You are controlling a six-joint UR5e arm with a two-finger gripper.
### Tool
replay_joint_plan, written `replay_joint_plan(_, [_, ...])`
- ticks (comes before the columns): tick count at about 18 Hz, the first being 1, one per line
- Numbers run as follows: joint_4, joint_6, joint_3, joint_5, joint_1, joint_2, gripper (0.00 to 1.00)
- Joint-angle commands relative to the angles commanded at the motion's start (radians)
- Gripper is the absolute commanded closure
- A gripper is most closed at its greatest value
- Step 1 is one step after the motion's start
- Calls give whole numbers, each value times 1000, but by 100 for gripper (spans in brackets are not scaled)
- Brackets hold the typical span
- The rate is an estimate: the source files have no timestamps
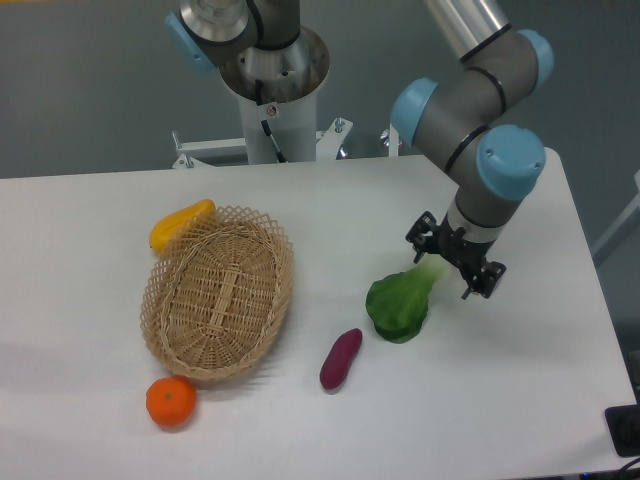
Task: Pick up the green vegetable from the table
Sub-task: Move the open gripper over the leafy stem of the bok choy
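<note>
The green vegetable [398,304] lies on the white table [520,400] right of centre, dark leaves toward the front and pale stem pointing up-right. My gripper [453,258] hovers over the stem end, covering its tip. Its black fingers look spread apart, one on each side of the stem, with nothing gripped.
A wicker basket [218,293] sits left of centre. A yellow-orange pepper [180,223] lies behind it, an orange [171,402] in front of it, and a purple sweet potato [341,358] just left of the vegetable. The arm's base column [272,100] stands at the back edge.
</note>
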Motion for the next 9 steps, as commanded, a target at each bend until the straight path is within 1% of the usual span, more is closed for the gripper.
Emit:
replay_joint_plan(3, [24, 0, -12, 17, -3, -6, 0])
replay_joint_plan(4, [25, -1, -12, 17, -3, -5, 0])
replay_joint_plan(6, [35, -9, -43, 17, -8, -8, 0])
replay_joint_plan(9, [109, -2, -80, 17, -8, -8, 0])
